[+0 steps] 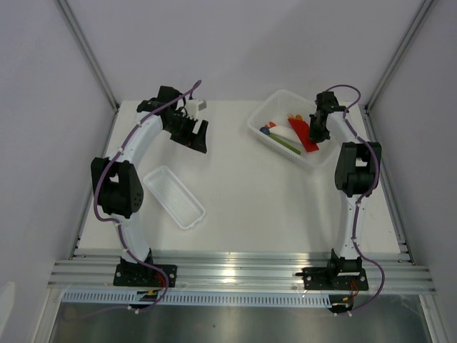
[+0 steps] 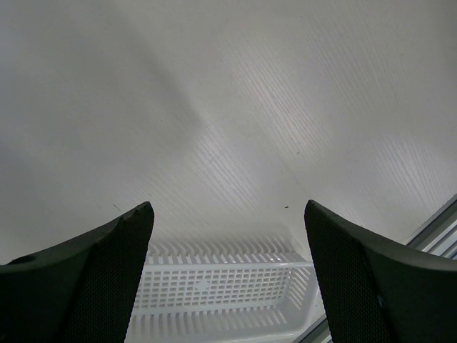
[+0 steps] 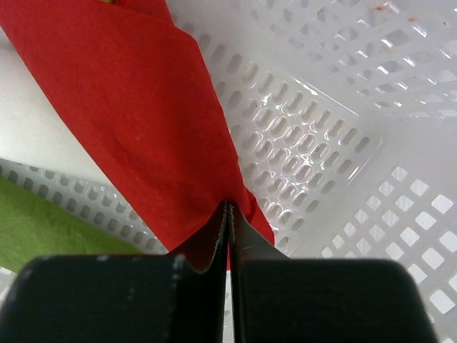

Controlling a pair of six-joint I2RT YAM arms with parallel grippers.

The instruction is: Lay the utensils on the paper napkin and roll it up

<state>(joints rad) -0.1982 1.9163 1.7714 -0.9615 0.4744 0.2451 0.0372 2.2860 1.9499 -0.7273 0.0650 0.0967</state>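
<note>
The paper napkin (image 3: 143, 107), a thin, limp, very light red sheet likely to crease or tear, lies draped in the mesh basket (image 3: 321, 143), its lower corner pinched between the closed jaws of the right gripper (image 3: 228, 214). A corner or edge is judged the best hold, with a slow lift. The left gripper (image 2: 228, 207) hangs with jaws spread over the table (image 2: 214, 107) near the white tray (image 2: 214, 286); no brand or writing is legible.

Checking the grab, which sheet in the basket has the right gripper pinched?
The red paper napkin, clamped at its corner in the shut right gripper; the white sheet and green sheet lie ungripped.
</note>
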